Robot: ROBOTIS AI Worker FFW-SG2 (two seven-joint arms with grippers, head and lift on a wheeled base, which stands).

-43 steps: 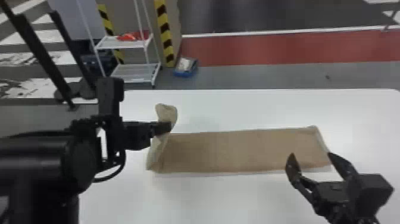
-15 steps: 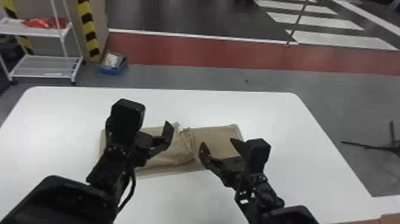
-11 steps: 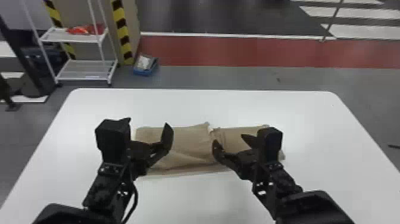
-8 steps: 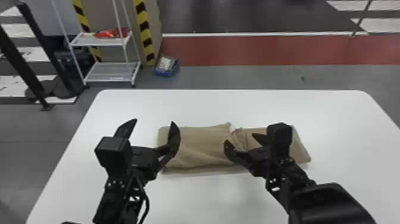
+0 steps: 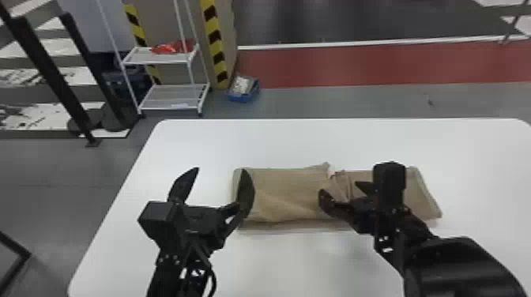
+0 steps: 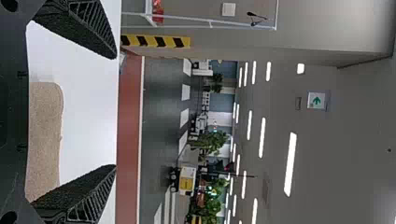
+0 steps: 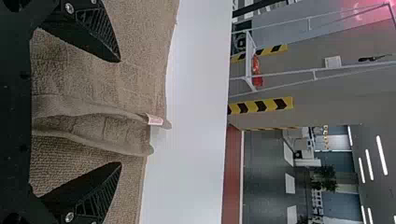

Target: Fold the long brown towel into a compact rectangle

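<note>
Got a brown towel [image 5: 288, 189] lying on the white table [image 5: 316, 268], partly folded over, kinda rumpled around the middle. Also got the left gripper [image 5: 220, 170] over the table's left part, spread wide, plus the right gripper [image 5: 339, 187] farther right above the table, wide too. Past the table's far edge, spotting a white rack [image 5: 158, 59] and blue bin [image 5: 247, 96].
</note>
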